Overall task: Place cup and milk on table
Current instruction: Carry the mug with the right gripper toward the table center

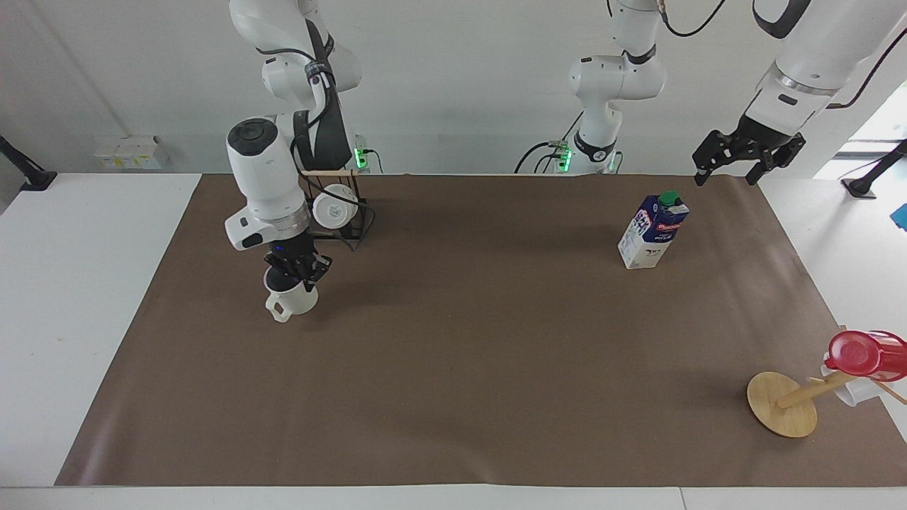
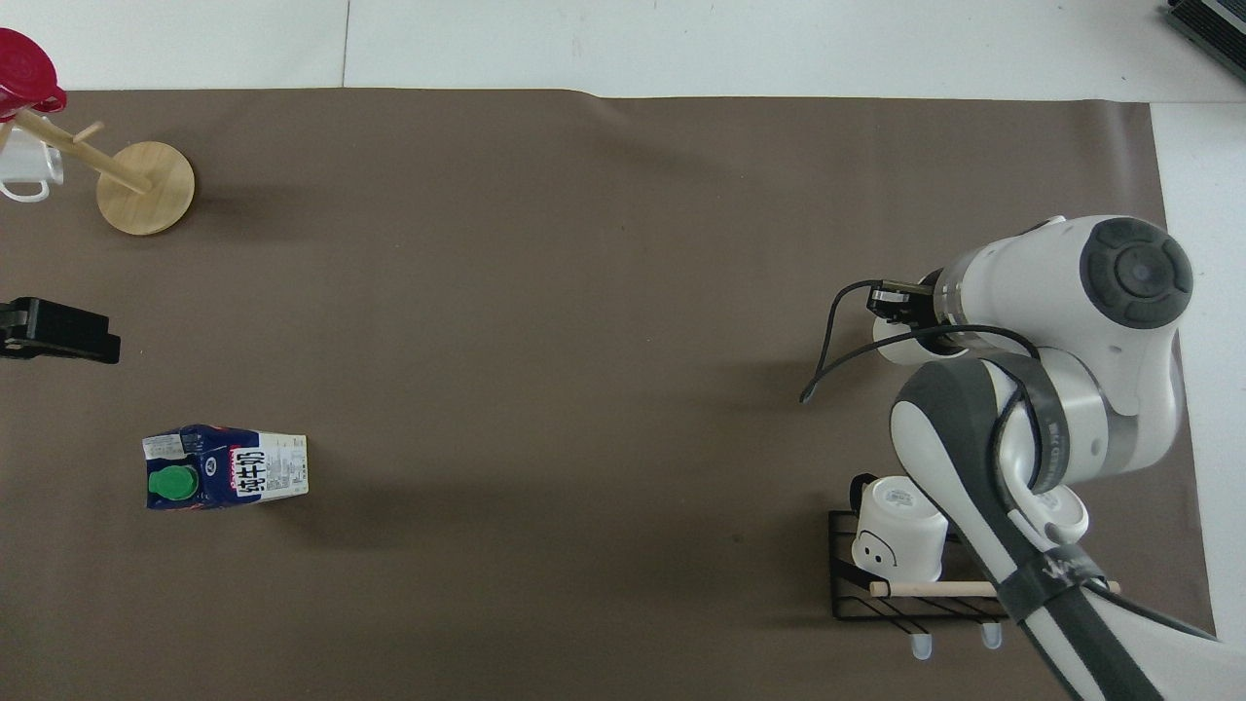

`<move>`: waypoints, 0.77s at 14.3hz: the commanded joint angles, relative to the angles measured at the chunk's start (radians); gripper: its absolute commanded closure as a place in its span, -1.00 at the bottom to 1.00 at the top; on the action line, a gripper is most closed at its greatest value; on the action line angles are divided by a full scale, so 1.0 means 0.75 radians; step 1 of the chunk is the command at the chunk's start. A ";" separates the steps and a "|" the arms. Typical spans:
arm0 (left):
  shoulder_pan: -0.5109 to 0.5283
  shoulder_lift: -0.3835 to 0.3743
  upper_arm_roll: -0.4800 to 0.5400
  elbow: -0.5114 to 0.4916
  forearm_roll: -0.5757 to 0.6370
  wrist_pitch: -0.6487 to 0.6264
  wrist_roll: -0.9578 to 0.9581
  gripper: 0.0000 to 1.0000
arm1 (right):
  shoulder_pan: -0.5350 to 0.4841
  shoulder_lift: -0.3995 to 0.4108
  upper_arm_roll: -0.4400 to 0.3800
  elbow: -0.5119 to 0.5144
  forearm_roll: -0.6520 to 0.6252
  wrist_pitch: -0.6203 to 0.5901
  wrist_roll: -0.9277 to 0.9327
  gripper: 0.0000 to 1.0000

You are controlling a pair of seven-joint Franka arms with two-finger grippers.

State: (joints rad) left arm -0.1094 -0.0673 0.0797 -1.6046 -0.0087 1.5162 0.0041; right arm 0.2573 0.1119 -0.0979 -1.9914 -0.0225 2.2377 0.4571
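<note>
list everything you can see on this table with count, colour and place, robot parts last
off-white ceramic mug with a loop handle: 1, off-white with a dark inside, at the right arm's end of the table, gripped at its rim
white and dark blue milk carton with a green cap: 1, upright on the brown sheet at the left arm's end
black wire rack: 1, near the right arm's base
white mugs, one with a face marking: 2, in the rack
round-based wooden mug stand: 1, tan, farther from the robots than the carton
red plastic cup: 1, on the stand
brown paper-like sheet: 1, covering the white tabletop
right gripper: shut on the mug's rim
left gripper: open, raised, waiting
</note>
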 commanded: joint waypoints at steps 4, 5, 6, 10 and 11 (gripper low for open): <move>0.005 -0.102 -0.002 -0.137 0.018 -0.011 0.001 -1.00 | 0.156 0.041 0.002 0.088 0.020 -0.018 0.364 1.00; 0.005 -0.127 -0.002 -0.175 0.018 -0.005 0.001 -1.00 | 0.194 0.055 0.002 0.103 0.020 -0.024 0.439 1.00; 0.005 -0.157 -0.002 -0.220 0.020 0.007 0.003 -1.00 | 0.235 0.096 0.002 0.141 0.018 -0.026 0.515 1.00; 0.003 -0.309 -0.002 -0.447 0.020 0.152 0.003 -1.00 | 0.368 0.145 0.002 0.174 -0.003 -0.028 0.705 1.00; 0.003 -0.333 -0.002 -0.488 0.020 0.173 0.005 -1.00 | 0.405 0.155 0.002 0.174 -0.007 -0.024 0.742 1.00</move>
State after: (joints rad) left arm -0.1092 -0.2292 0.0802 -1.8529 -0.0087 1.5815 0.0042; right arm 0.5250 0.2021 -0.0929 -1.8900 -0.0231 2.2355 0.9597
